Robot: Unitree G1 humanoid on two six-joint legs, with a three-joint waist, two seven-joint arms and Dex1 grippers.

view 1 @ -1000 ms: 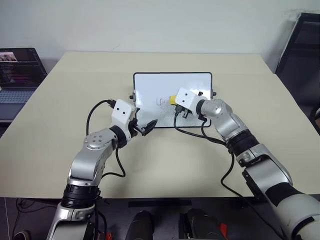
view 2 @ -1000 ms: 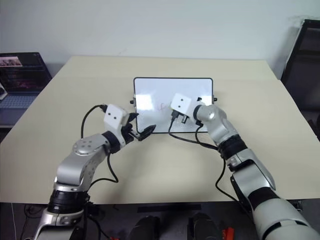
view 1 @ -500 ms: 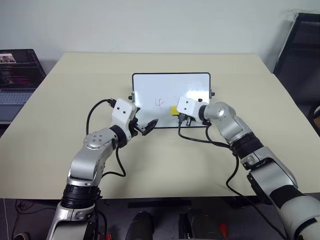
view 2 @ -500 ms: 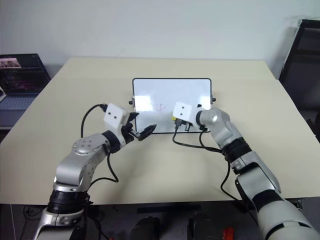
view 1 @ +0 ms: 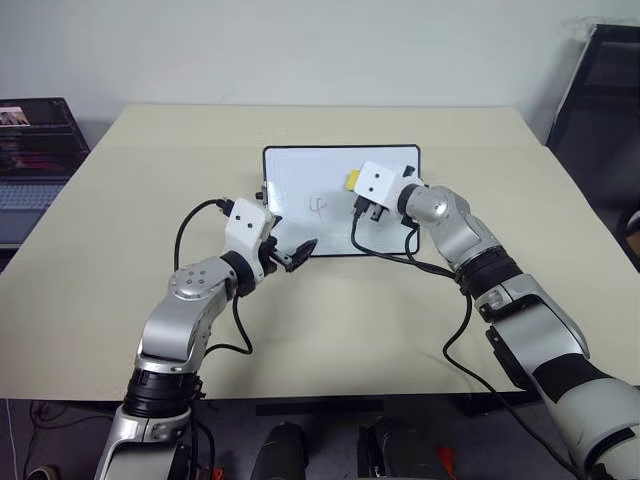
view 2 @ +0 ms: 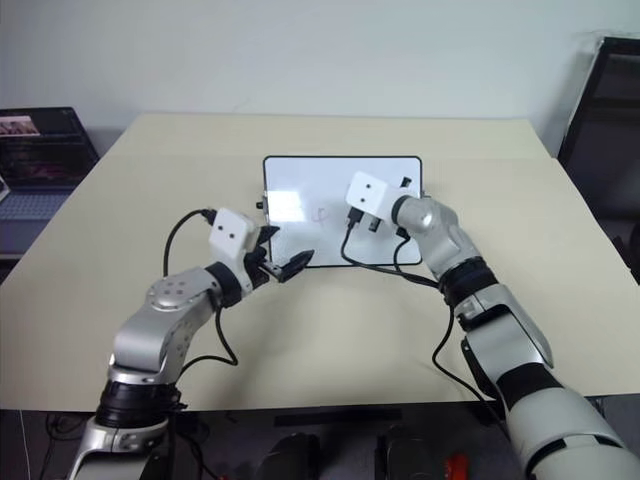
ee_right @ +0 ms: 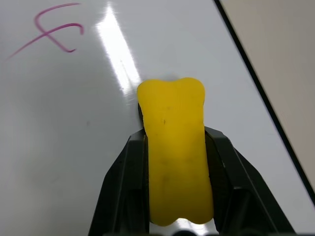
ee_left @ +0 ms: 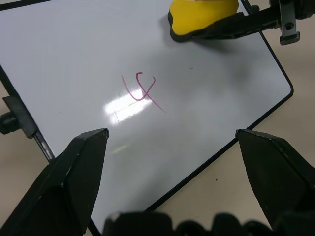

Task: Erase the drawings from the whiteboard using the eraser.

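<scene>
Beige tabletop (view 1: 150, 190) is seen bare on all sides of the whiteboard (view 1: 300, 170), which stands tilted near the middle, well clear of every table edge.
One red drawing (ee_left: 142, 91) is left on the white face; the eraser (ee_right: 174, 147) is clamped between the right gripper (ee_right: 172, 140) fingers, pressed on the board beside the mark and apart from it, inside the black frame. The left gripper (ee_left: 170, 142) is held with fingers spread wide at the board's near edge, gripping nothing. A laptop (view 1: 35, 150) is set beyond the table's left edge, a dark chair (view 1: 600, 90) at the far right.
</scene>
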